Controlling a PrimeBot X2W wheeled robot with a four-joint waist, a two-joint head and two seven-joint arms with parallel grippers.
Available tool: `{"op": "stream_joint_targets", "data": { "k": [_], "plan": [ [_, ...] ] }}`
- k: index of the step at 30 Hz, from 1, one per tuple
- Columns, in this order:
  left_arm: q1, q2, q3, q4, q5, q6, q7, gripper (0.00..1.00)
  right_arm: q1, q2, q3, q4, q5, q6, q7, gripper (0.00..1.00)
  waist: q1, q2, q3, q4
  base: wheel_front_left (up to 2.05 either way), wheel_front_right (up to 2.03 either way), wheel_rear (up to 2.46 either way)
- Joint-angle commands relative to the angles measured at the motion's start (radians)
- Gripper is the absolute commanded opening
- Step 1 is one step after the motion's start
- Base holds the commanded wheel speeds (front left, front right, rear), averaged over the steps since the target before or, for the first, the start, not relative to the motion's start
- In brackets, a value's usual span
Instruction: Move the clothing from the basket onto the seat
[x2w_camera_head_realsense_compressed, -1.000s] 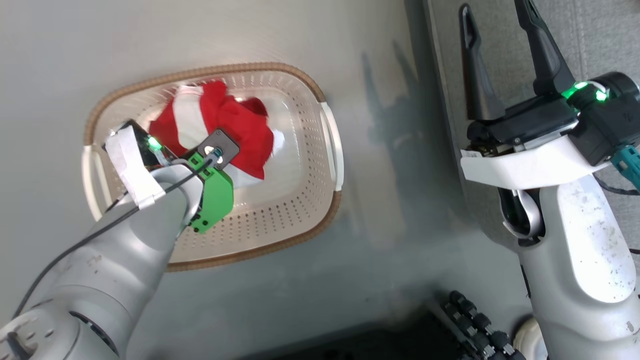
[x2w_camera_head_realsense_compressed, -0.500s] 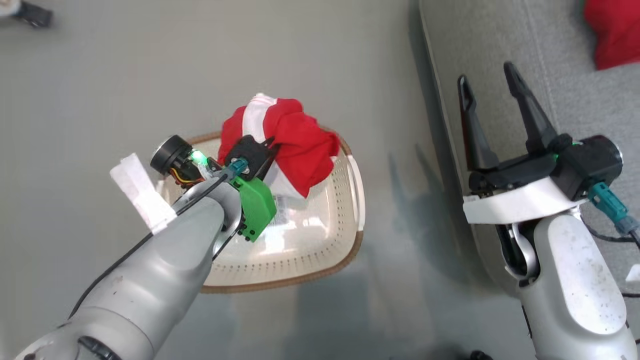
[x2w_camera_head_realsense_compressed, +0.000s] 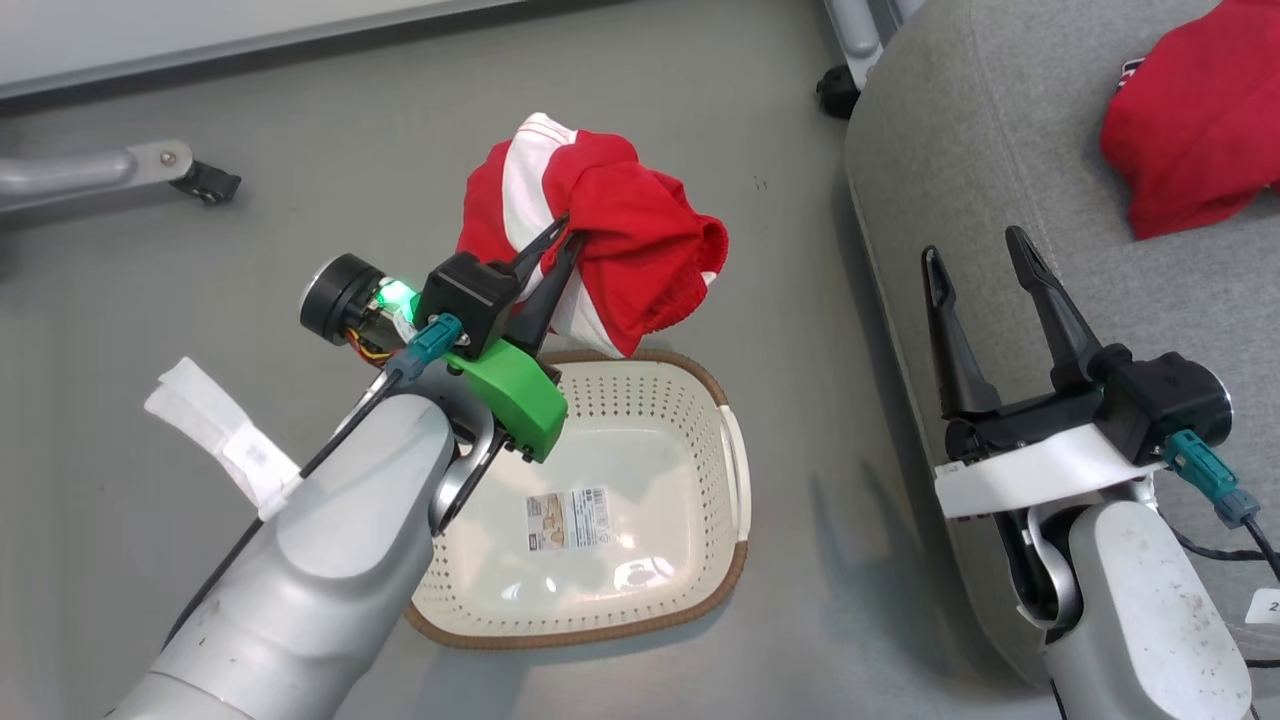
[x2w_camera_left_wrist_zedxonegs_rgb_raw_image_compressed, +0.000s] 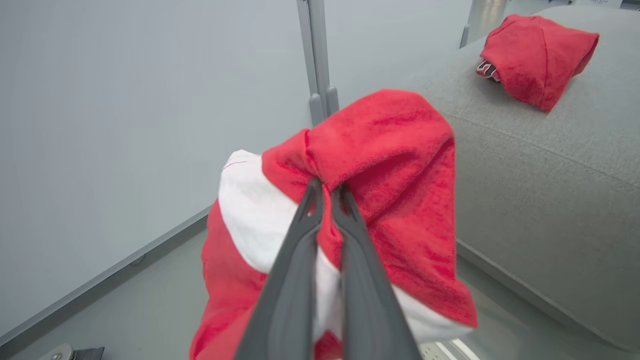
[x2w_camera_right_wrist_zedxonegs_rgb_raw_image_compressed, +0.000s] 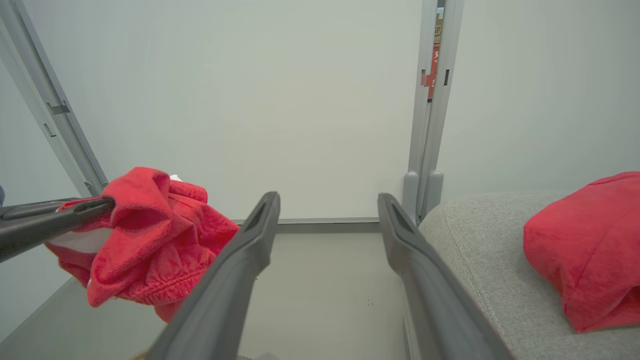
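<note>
A bunched red garment with white stripes (x2w_camera_head_realsense_compressed: 615, 240) hangs in the air above the far rim of the basket (x2w_camera_head_realsense_compressed: 735, 560), pinched by my left gripper (x2w_camera_head_realsense_compressed: 568, 232), which is shut on it. The left wrist view has that garment (x2w_camera_left_wrist_zedxonegs_rgb_raw_image_compressed: 395, 165) draped over the closed fingertips (x2w_camera_left_wrist_zedxonegs_rgb_raw_image_compressed: 327, 192). The cream basket holds no cloth; a barcode sticker (x2w_camera_head_realsense_compressed: 568, 518) lies on its bottom. A second red garment (x2w_camera_head_realsense_compressed: 1190, 150) rests on the grey seat (x2w_camera_head_realsense_compressed: 960, 170) at the right. My right gripper (x2w_camera_head_realsense_compressed: 975, 255) stands open over the seat's near edge, holding nothing.
A metal frame leg with a black foot (x2w_camera_head_realsense_compressed: 205, 180) lies on the floor at the far left. Another castor (x2w_camera_head_realsense_compressed: 835, 90) sits by the seat's far corner. A pale wall panel with an upright post (x2w_camera_right_wrist_zedxonegs_rgb_raw_image_compressed: 427, 130) stands beyond.
My left gripper has lifted the red garment out of the basket and up to the right. The head camera has tilted up, bringing the seat's garment into view.
</note>
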Motion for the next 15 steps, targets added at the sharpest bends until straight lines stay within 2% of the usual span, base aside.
{"op": "stream_joint_targets", "data": {
  "k": [1,9,15],
  "plan": [
    [0.022,-0.005,0.026,-0.035,0.014,0.003,-0.004,0.0,0.019,-0.003,-0.003,0.003,0.01,-0.001,0.0,1.0,0.0001,0.0,-0.052,0.006,0.0,0.0,0.0],
    [0.074,-0.044,0.145,-0.2,0.048,-0.009,-0.004,0.0,0.051,-0.003,-0.005,0.004,0.02,-0.001,0.0,1.0,0.0001,0.0,-0.108,-0.001,0.0,0.0,0.0],
    [0.097,-0.071,0.191,-0.281,0.08,-0.019,-0.004,0.0,0.076,-0.003,-0.01,0.001,0.028,-0.001,0.0,1.0,0.0001,0.0,-0.135,-0.002,0.0,0.0,0.0]
  ]
}}
